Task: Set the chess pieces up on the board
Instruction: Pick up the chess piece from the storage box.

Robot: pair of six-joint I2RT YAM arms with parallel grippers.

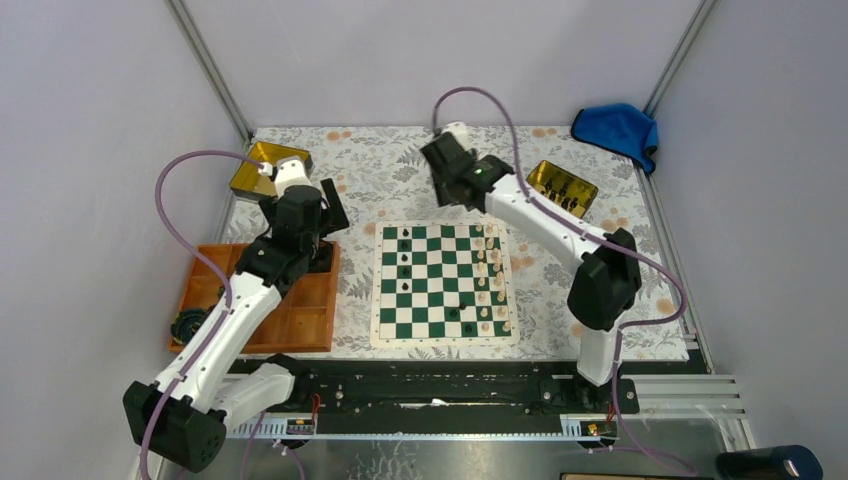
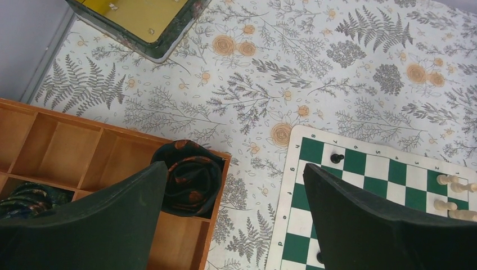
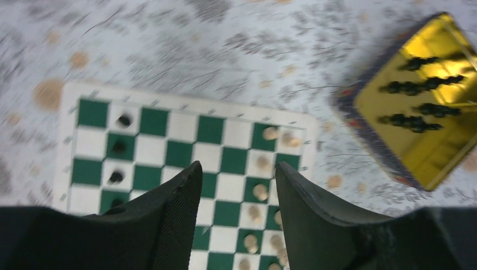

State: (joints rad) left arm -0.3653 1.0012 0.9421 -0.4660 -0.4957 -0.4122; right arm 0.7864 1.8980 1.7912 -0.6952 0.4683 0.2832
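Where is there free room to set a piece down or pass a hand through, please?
Bare cloth lies between the orange tray and the board, and beyond the board's far edge. The middle files are mostly open; the right side is crowded with cream pieces, the second file from the left holds black chess pieces.

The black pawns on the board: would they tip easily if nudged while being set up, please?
Likely yes: each black pawn stands upright on a small base, so a sideways nudge could topple it. Being tiny, they are probably light and easy to lift. The board looks like a thin mat and might slide.
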